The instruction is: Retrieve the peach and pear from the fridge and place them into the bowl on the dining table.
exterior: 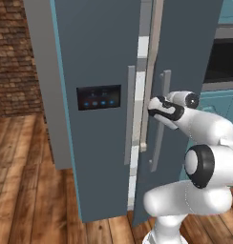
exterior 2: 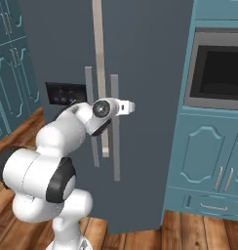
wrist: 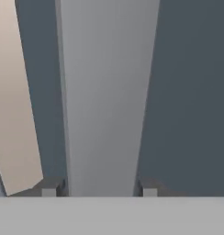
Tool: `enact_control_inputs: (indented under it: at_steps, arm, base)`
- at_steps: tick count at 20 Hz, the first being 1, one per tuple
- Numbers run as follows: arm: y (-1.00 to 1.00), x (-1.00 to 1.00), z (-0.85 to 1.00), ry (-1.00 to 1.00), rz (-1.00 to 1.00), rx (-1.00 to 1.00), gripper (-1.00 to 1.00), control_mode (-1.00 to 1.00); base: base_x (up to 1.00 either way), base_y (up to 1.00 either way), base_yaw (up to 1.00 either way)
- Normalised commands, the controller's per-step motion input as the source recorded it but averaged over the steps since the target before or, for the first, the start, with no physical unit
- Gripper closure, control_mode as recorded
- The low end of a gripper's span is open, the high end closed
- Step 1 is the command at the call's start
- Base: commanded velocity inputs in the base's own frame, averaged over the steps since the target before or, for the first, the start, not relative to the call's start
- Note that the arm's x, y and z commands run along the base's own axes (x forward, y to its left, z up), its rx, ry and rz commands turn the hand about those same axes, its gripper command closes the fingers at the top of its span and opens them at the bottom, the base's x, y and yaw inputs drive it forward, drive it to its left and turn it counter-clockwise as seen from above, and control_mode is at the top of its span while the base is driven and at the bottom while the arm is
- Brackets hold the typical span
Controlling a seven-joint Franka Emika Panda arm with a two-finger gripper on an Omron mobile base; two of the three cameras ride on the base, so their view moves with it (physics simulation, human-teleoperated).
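In the left base view, the fridge [exterior: 99,143] is seen as a tall slate-grey cabinet with a black panel of blue lights [exterior: 99,96] on its left door. The gripper [exterior: 155,106] is held against the right door's handle [exterior: 161,119], at the upper part of the bar, presumably because the door has to be pulled open before any fruit can be reached. White shelf edges [exterior: 140,86] are glimpsed through a narrow gap between the two doors, so the right door appears to be slightly ajar

In the right base view, the hand is set level against the same bar handle [exterior 2: 114,127], beside the neighbouring left-door handle [exterior 2: 90,117]. A built-in oven [exterior 2: 216,68] is seen in the teal cabinets [exterior 2: 208,151] to the right

In the hand view, the pale grey bar [wrist: 104,101] is seen running between the two dark fingertips [wrist: 148,188], which are clenched on it from both sides; the handle is thus grasped, ready for a pull. The peach and pear are judged to be inside the fridge, hidden by its doors
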Motion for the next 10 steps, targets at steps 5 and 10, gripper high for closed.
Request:
enact_control_inputs:
  at_steps: [5,10]
  arm:
    - [-0.7,-1.0,0.23,0.02,-0.03,0.0,1.0,-1.0]
    - [-0.69,-0.77,0.33,0.12,-0.05,0.0,1.0,-1.0]
  base:
    - [0.0,0.0,0.0]
    - [0.0,0.0,0.0]
